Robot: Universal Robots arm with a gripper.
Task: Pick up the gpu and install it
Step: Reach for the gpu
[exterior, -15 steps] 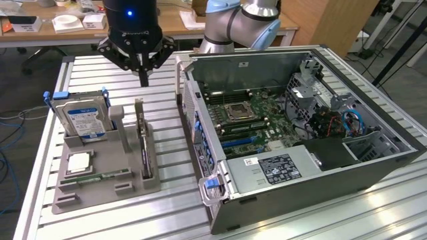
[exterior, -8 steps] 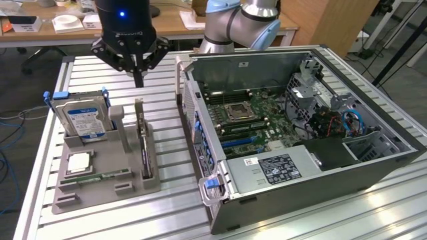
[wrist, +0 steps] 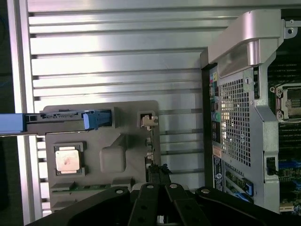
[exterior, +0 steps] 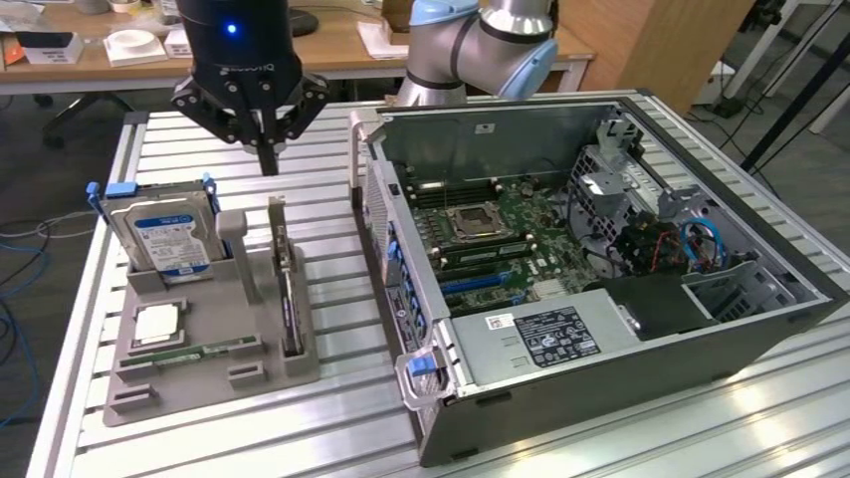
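Nothing of the task is seen to be done yet. The gpu [exterior: 285, 294] is stood on its long edge in a slot of the grey holder tray [exterior: 186, 383], on the side of the tray nearest the open computer case [exterior: 638, 349], and it is touched by nothing. The gripper [exterior: 270, 159] is held above the far end of the tray, apart from the card, with its fingers pressed together and nothing between them. Both the pick-up and the installation are therefore judged to be left. The motherboard [exterior: 512, 239] is exposed inside the case, and its blue expansion slots appear to be unoccupied.

Also kept in the tray are a hard drive [exterior: 166, 234] with a blue label, stood upright at the exterior view's left, a processor chip [exterior: 157, 321] laid flat, and a memory stick [exterior: 199, 351] just on the near side of it. Tray and case are set on a table [exterior: 332, 428] built of slotted aluminium profiles. Beyond its far edge wooden desks [exterior: 318, 55] with small items are seen — and cables [exterior: 20, 249] are trailed over the floor at the exterior view's left.
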